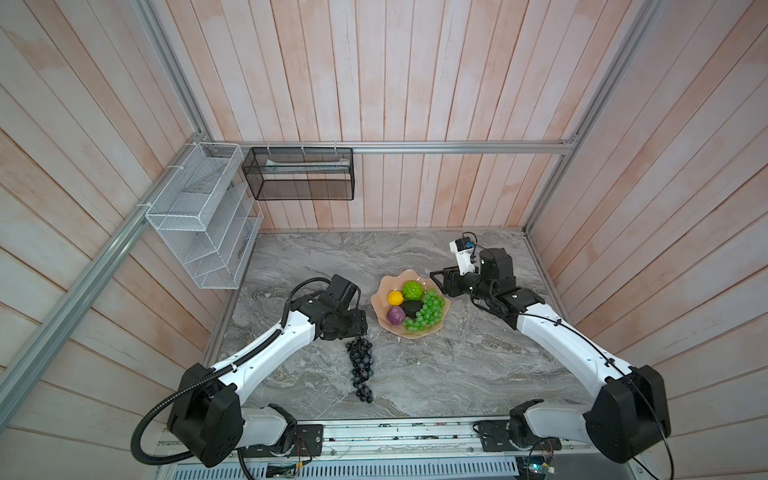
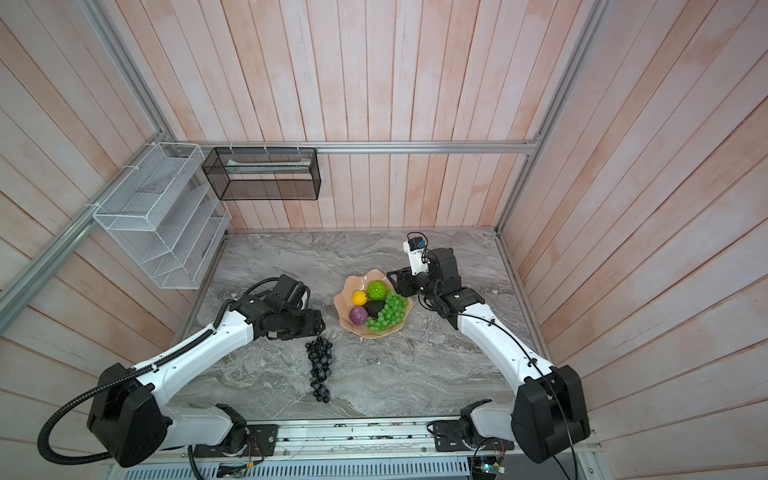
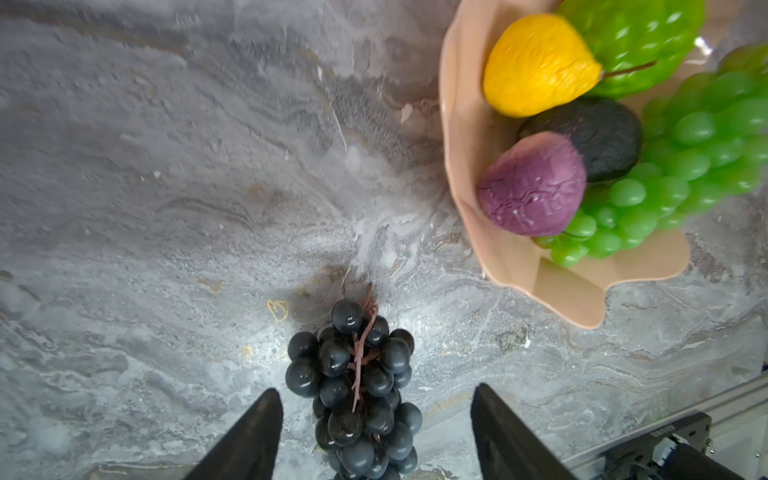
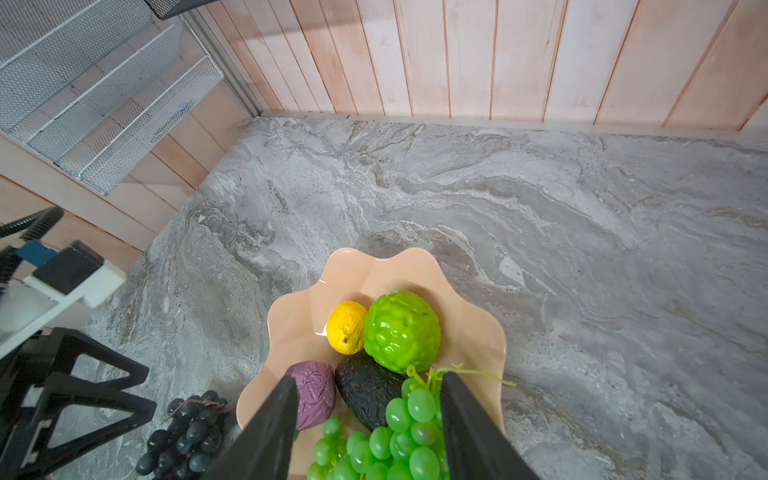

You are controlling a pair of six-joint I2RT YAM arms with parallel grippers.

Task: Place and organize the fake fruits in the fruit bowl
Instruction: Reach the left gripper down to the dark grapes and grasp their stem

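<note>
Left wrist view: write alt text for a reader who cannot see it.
A dark purple-black grape bunch lies on the marble table, seen between the open left gripper's fingers. Nearby, the peach fruit bowl holds five other fruits.

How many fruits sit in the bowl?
5: yellow fruit, green ball at back; purple fruit, avocado nearer; green grapes on right. Small ones could hide beneath.

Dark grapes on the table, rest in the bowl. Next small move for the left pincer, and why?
Probably lower the left pincer and close on the dark grape bunch: its jaws stand open on either side of it, and it is the only fruit outside the fruit bowl.
</note>
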